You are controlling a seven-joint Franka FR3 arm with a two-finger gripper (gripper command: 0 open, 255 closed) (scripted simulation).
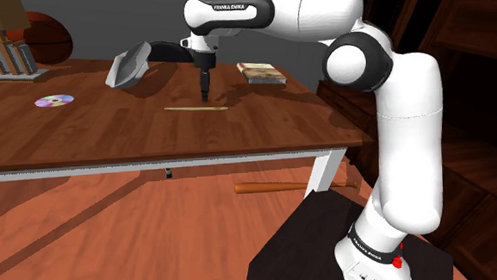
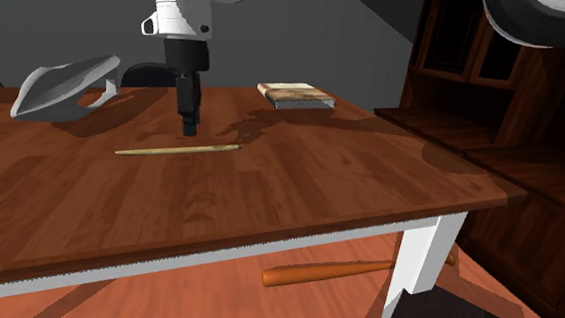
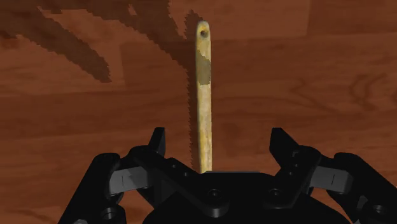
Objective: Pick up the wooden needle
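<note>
A thin pale wooden needle (image 1: 195, 109) (image 2: 177, 150) lies flat on the brown wooden table (image 1: 109, 137). My black gripper (image 1: 205, 95) (image 2: 187, 130) points straight down a little above the needle's middle. In the wrist view the needle (image 3: 203, 95) runs lengthwise away from the hand, its eye end farthest off. It lies between the two fingertips of the gripper (image 3: 218, 135), slightly nearer one of them. The fingers are open and touch nothing.
A grey-white curved object (image 1: 130, 64) (image 2: 64, 85) sits to the left of the gripper, and a book (image 1: 261, 71) (image 2: 294, 94) lies at the table's far corner. A disc (image 1: 54, 101), a rack of books (image 1: 15, 60) and a ball (image 1: 48, 36) stand at the shoulder view's left. A bat (image 1: 279, 186) (image 2: 334, 273) lies on the floor.
</note>
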